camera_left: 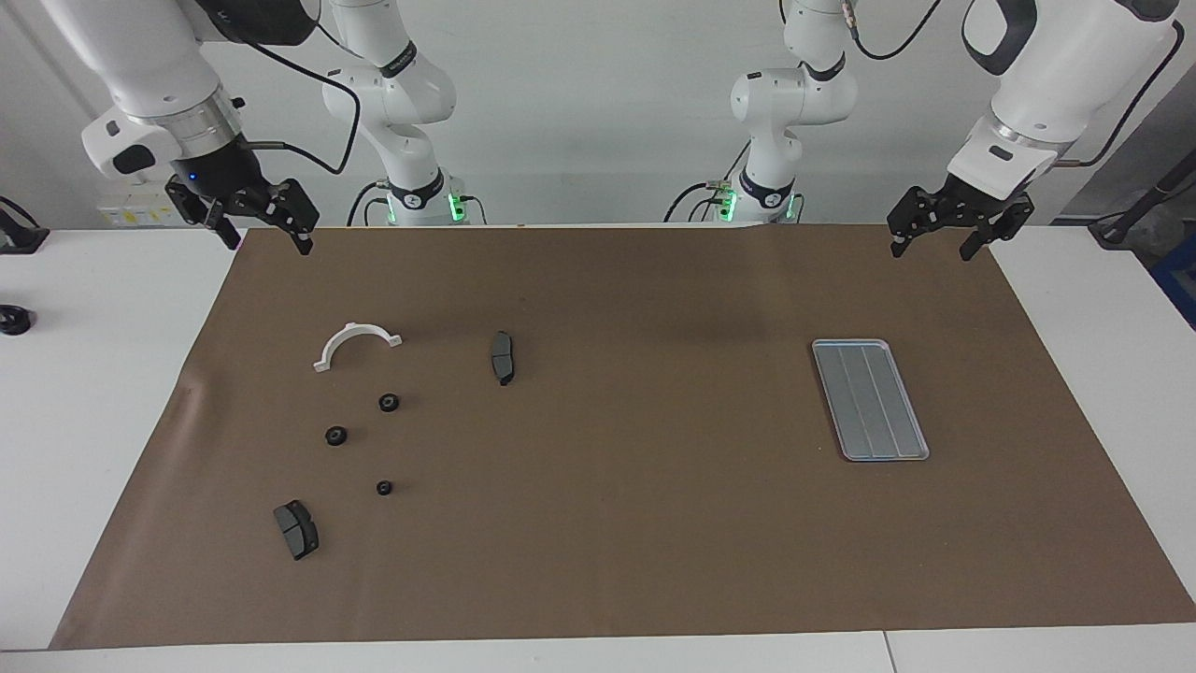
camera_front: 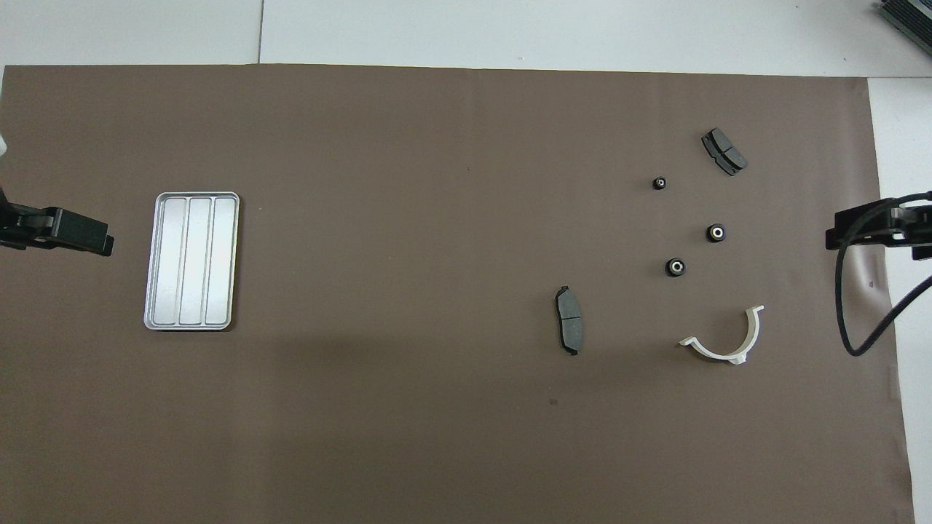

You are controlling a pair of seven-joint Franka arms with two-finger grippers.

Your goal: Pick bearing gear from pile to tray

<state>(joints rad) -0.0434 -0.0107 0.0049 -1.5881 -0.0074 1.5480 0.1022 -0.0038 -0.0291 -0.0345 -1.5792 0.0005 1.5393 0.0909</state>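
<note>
Three small black gears lie loose on the brown mat toward the right arm's end of the table, with a white half-ring bracket at their 12 o'clock in the facing view and two brake pads flanking them. The right gripper hangs open and empty at 11 o'clock of the gears. The left gripper, also open and empty, hangs at 1 o'clock of the bare tray.
</note>
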